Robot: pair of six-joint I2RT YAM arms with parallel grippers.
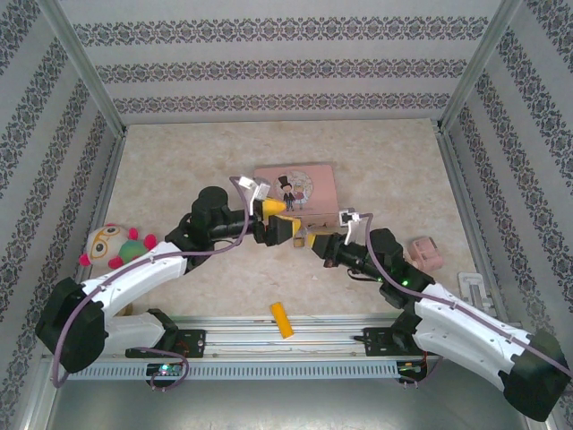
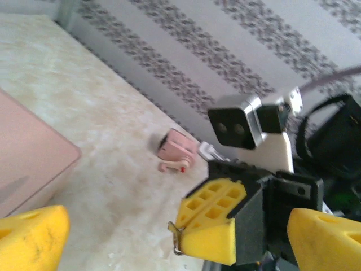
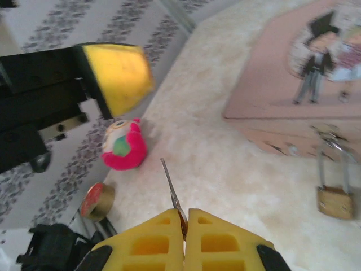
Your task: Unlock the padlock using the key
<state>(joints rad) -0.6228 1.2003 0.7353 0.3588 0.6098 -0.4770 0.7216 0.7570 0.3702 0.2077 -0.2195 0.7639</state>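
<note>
Pinching the key point(image 3: 172, 192) by its end, the right gripper point(image 3: 185, 217) has its yellow fingers pressed together, and the slim blade sticks out ahead, leaning a little left in the right wrist view. The padlock point(image 3: 336, 197) lies ahead and well to the right of that blade, just at the front edge of the pink tin point(image 1: 309, 179) near the middle of the desk. Its brass body hangs low with the shackle upward, apparently looped at the tin's clasp, and blur hides the keyhole. As it lies, the key's long axis points past the lock, so I judge the wrist must swing right and turn the blade toward the body's underside. The left gripper point(image 1: 279, 220) is spread wide and holds nothing; in its own view the key tip sits between its fingers point(image 2: 31, 237). Which arm is nearer the lock I cannot tell. That open left finger close by the key and the tin's front wall behind the lock are the likeliest obstacles. A plush toy point(image 1: 112, 246) by the left edge, a yellow block point(image 1: 282, 320) at the near edge and a small pink toy point(image 1: 425, 253) toward the right edge lie well apart.
</note>
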